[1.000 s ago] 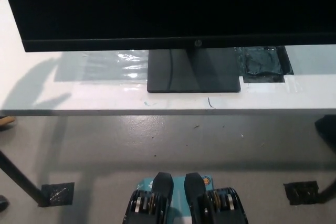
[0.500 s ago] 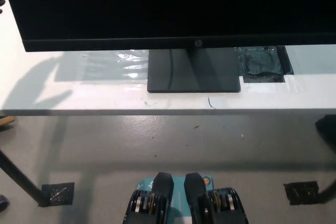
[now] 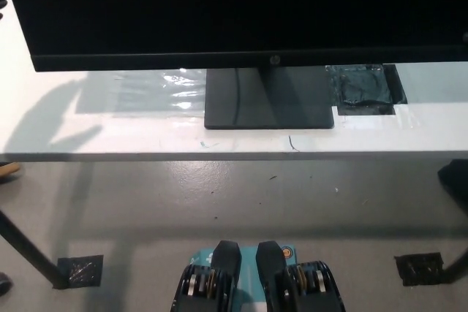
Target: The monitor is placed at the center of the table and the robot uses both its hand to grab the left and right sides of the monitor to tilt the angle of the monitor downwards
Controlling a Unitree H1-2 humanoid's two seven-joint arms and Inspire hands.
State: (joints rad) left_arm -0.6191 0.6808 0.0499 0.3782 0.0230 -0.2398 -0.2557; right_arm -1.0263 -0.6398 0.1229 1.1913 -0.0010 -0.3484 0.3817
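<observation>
I'm looking down at the wide black flat-screen monitor (image 3: 234,12), sitting on its square black base (image 3: 268,99) on the white surface (image 3: 110,133). Only fingertips of my left hand and right hand are showing, so I cannot tell their grip. If one side is pulling harder, I'm risking twisting the screen or dragging that base.

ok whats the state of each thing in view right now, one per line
monitor: screen dark, standing on its base, robot fingertips visible at its left and right sides
monitor base: flat on the table
table: white, carrying the monitor
black tape patch: stuck flat on the table, right of the base
</observation>
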